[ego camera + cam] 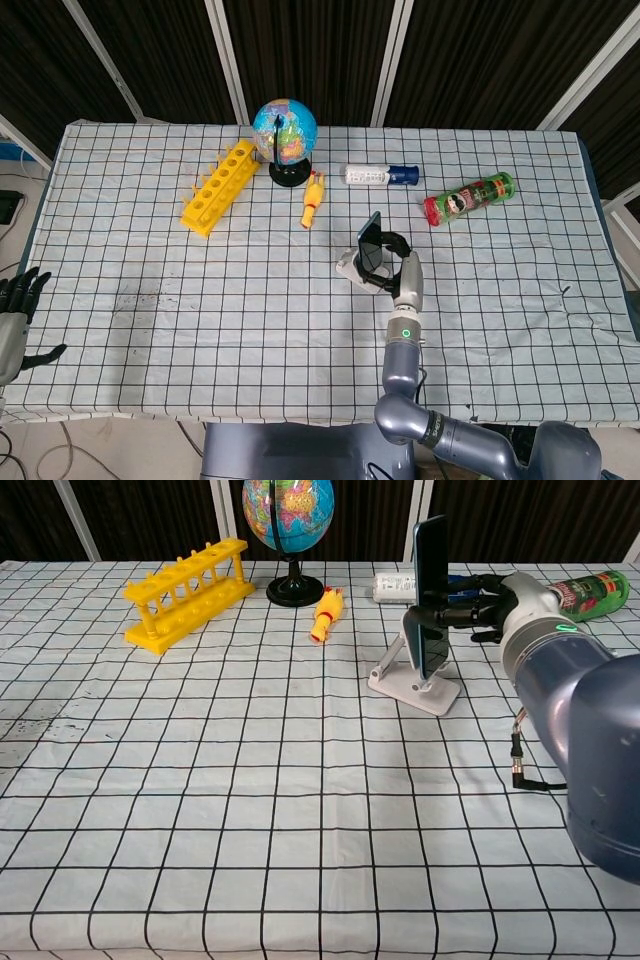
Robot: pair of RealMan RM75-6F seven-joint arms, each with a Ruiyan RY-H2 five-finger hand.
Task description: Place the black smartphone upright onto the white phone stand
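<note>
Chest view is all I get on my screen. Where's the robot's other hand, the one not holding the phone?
Observer: The left hand shows only in the head view, off the left edge of the table, with its fingers apart and holding nothing.
Operator: And that white thing poking out behind the phone?
Observer: From above it is a white bottle with a blue cap, lying on its side, well apart from the black smartphone that the right hand holds.
Operator: The green thing at my right edge is cut off. What is it?
Observer: A green can with a red end, lying whole on its side, to the right of the bottle.
</note>
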